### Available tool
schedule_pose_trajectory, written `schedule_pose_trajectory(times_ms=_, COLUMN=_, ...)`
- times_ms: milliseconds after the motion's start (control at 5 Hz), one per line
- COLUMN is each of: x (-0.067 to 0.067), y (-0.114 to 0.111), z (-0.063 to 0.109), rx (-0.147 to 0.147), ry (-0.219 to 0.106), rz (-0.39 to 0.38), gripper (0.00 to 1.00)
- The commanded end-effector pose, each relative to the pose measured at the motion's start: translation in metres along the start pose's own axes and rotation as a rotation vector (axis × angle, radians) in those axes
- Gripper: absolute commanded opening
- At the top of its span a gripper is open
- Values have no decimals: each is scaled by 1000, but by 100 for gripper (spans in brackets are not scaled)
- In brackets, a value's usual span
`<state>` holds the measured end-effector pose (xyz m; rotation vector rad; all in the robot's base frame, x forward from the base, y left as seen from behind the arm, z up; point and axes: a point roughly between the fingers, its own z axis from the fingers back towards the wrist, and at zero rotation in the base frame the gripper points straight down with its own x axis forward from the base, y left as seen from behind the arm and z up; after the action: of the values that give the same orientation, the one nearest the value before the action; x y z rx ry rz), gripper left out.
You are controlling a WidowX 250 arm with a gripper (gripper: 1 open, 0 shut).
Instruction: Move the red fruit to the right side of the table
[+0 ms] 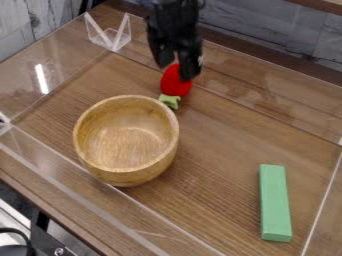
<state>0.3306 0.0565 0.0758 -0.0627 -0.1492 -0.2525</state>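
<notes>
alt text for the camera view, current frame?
An open black pincer points down over a red fruit on a wooden table. A wooden bowl sits nearer the camera, a flat green block lower right.

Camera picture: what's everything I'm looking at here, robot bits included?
red fruit: one, bright red with green leaf, on the table just beyond the bowl
wooden bowl: one, light wood, left of centre, looks empty
green block: one, green, long and flat, front right
table: one, brown wood grain, clear walls around it
fingers: black, spread open, pointing down either side of the fruit's top
</notes>
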Motion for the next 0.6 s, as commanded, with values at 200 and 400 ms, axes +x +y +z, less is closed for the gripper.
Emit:
schedule_pose_trajectory(times_ms=200, x=13, y=-8, z=-4, rx=8, ry=-16, rz=-101, gripper=0)
schedule_pose_trajectory(times_ms=400, x=22, y=-20, z=15, rx=24, ry=-47, rz=-96, gripper=0)
